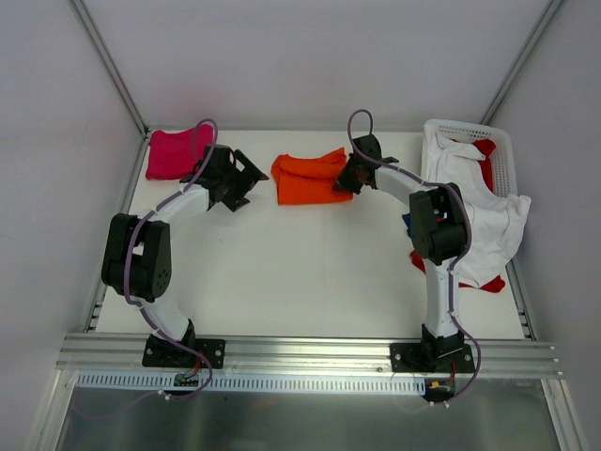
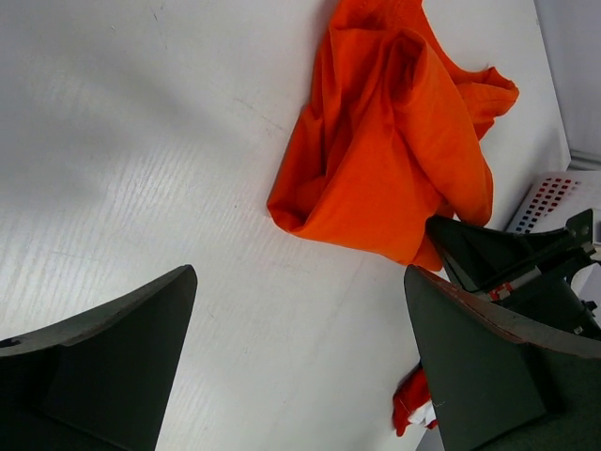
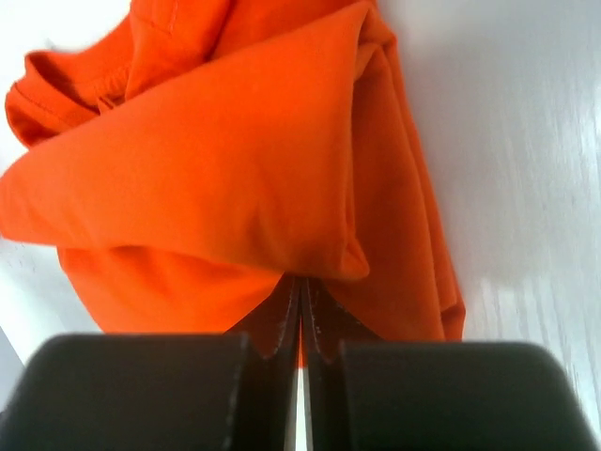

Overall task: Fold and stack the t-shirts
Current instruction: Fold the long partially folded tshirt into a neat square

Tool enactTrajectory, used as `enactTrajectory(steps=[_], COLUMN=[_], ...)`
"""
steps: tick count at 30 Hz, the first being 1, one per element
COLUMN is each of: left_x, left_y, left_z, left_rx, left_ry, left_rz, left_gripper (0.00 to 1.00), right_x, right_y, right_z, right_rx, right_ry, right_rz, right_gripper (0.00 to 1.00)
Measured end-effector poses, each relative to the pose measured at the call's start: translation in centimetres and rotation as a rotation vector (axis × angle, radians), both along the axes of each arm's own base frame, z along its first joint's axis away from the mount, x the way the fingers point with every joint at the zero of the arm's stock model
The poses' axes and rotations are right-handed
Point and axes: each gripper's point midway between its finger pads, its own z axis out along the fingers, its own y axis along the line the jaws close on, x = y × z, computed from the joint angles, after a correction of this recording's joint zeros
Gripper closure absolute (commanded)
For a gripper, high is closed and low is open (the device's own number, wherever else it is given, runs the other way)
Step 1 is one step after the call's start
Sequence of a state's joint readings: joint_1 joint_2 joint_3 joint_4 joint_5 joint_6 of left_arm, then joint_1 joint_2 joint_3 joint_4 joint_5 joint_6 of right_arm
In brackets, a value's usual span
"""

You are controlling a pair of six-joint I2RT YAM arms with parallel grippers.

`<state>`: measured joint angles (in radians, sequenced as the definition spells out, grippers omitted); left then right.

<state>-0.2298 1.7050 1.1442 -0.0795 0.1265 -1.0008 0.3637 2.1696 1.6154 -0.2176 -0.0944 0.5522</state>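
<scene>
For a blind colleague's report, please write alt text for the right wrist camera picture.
The right gripper, jaws shut, pinches a fold of a crumpled orange t-shirt. The shirt fills most of the view and lies on a white table.

The left hand [image 2: 299,274] hovers with fingers [image 2: 113,357] spread wide, while the right hand [image 3: 300,282] is pinched tight on the orange t-shirt [image 3: 216,160].

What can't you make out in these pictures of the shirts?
- Top view: blue shirt, nearly all behind the right arm.
- Top view: red shirt, mostly under the white shirt.
- Right wrist view: orange shirt cut off by the top edge; pinched part hidden between the right gripper's fingers.
</scene>
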Motion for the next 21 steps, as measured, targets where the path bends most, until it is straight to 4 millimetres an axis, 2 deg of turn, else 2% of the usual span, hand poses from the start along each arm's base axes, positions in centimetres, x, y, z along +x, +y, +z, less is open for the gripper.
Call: enactTrajectory(steps=[11,21], left_x=[-0.2,-0.5], left_y=[-0.6,-1.8], left_z=[-0.1,-2.3], left_rx=[0.003,0.008], left_ry=[0.0,0.047], left_rz=[-0.017,-0.061], left_gripper=[0.07,0.08], right_x=[3.5,8.8], right_y=[0.1,1.9], right_z=[-0.3,1.0], right_rx=[0.036,0.089], right_ry=[-0.021,-0.094], right_rz=[-0.024,-0.022], right_gripper=[0.99,0.99])
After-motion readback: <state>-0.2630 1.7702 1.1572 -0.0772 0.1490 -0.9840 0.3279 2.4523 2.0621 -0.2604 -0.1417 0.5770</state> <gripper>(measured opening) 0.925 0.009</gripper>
